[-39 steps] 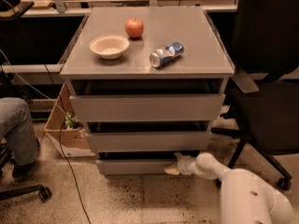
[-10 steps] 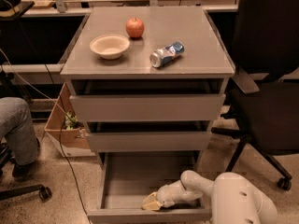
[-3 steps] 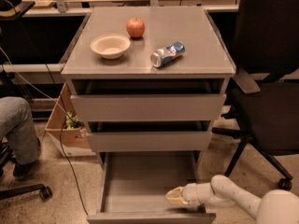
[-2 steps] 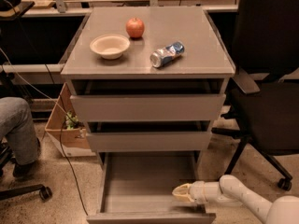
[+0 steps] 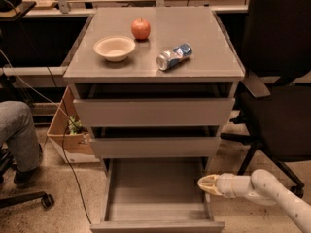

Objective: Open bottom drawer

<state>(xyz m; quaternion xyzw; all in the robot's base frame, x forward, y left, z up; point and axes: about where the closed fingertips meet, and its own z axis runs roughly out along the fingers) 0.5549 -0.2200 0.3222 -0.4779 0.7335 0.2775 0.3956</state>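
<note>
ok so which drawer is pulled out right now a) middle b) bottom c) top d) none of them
B: the bottom drawer sticks far out toward the camera with its tray floor exposed, while the top drawer and middle drawer sit pushed in; the gripper is at the open drawer's right side.

The grey cabinet top (image 5: 209, 64) is carrying three things. A red apple (image 5: 141, 29) is sitting near the back edge, and a pale bowl (image 5: 114, 48) is standing upright just in front and left of it. A blue-and-silver drink can (image 5: 174, 57) is lying on its side, right of the bowl. The gripper (image 5: 206, 184) is hovering low at the right wall of the open bottom drawer (image 5: 155, 191).
</note>
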